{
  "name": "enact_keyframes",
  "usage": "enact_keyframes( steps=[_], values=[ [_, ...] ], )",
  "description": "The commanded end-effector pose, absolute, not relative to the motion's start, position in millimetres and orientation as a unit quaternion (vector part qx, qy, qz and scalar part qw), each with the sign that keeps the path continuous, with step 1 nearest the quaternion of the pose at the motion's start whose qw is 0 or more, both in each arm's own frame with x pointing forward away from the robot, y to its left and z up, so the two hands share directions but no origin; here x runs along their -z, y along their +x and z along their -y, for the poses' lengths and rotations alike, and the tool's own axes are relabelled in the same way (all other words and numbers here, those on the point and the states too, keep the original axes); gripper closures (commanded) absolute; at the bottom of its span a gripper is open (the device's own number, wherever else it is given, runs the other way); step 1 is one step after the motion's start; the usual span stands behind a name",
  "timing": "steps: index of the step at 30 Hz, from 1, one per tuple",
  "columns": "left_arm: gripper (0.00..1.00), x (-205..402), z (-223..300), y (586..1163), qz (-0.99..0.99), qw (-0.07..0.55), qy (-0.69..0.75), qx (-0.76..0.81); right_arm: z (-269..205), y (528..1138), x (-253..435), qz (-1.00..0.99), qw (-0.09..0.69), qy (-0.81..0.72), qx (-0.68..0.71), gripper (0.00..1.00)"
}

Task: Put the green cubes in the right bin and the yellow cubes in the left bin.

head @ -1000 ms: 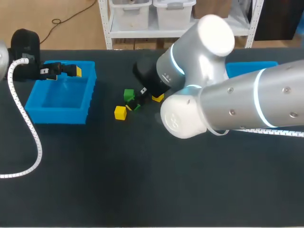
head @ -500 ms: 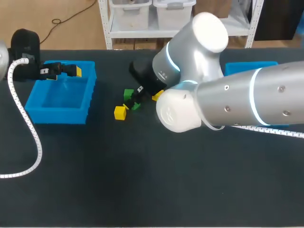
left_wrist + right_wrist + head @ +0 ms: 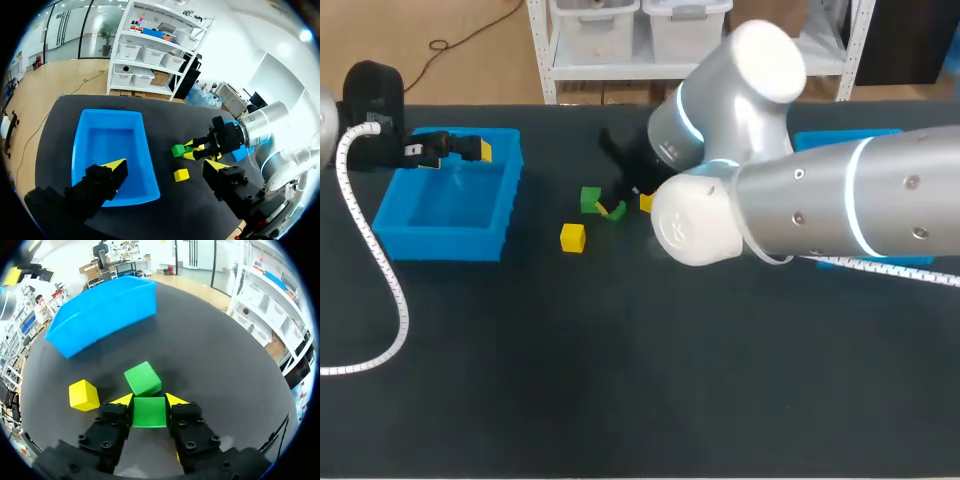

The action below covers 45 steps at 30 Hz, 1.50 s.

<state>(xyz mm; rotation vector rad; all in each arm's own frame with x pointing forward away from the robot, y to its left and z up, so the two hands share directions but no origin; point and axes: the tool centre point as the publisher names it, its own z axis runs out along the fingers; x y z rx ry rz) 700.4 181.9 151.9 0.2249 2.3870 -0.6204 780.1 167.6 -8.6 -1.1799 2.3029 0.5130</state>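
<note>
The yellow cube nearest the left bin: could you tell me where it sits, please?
In the head view the yellow cube lies left of centre, right of the left bin, just in front of the loose green cube.

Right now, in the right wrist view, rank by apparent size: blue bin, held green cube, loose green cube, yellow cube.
1. blue bin
2. held green cube, loose green cube, yellow cube: about alike; the held one's nearness to the camera makes ranking unsure.
</note>
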Motion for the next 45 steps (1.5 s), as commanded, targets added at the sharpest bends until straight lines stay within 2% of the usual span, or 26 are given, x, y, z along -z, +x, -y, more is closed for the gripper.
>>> enact_keyframes(
  steps=[1, 5, 10, 22, 28, 33, 40, 41, 43, 45],
  values=[
    [0.0, -150.1, -184.2, 700.2, -0.909, 0.329, 0.088, 0.242, -157.1, 774.5, -15.5, -0.839, 0.271, -0.431, -0.193, 1.0],
    [0.0, -150.1, -184.2, 700.2, -0.909, 0.329, 0.088, 0.242, -137.8, 777.0, -57.7, -0.827, 0.311, -0.421, -0.205, 1.0],
    [0.0, -150.1, -184.2, 700.2, -0.909, 0.329, 0.088, 0.242, -87.0, 785.8, -99.3, -0.825, 0.359, -0.384, -0.207, 1.0],
    [0.0, -150.1, -184.2, 700.2, -0.909, 0.329, 0.088, 0.242, 101.2, 810.8, -130.9, -0.869, 0.432, -0.181, -0.159, 1.0],
    [0.0, -150.1, -184.2, 700.2, -0.909, 0.329, 0.088, 0.242, 172.1, 808.1, -134.7, -0.878, 0.449, -0.104, -0.13, 1.0],
    [0.0, -150.1, -184.2, 700.2, -0.909, 0.329, 0.088, 0.242, 200.1, 796.4, -131.2, -0.882, 0.45, -0.074, -0.116, 1.0],
    [0.0, -150.1, -184.2, 700.2, -0.909, 0.329, 0.088, 0.242, 204.1, 785.3, -126.5, -0.889, 0.44, -0.071, -0.11, 1.0],
    [0.0, -150.1, -184.2, 700.2, -0.909, 0.329, 0.088, 0.242, 203.9, 785.1, -126.5, -0.889, 0.44, -0.071, -0.109, 0.85],
    [0.0, -150.1, -184.2, 700.2, -0.909, 0.329, 0.088, 0.242, 202.5, 784.0, -127.0, -0.889, 0.44, -0.069, -0.108, 0.0],
    [0.0, -150.1, -184.2, 700.2, -0.909, 0.329, 0.088, 0.242, 200.4, 784.1, -128.1, -0.889, 0.44, -0.069, -0.107, 0.0]
  ],
)
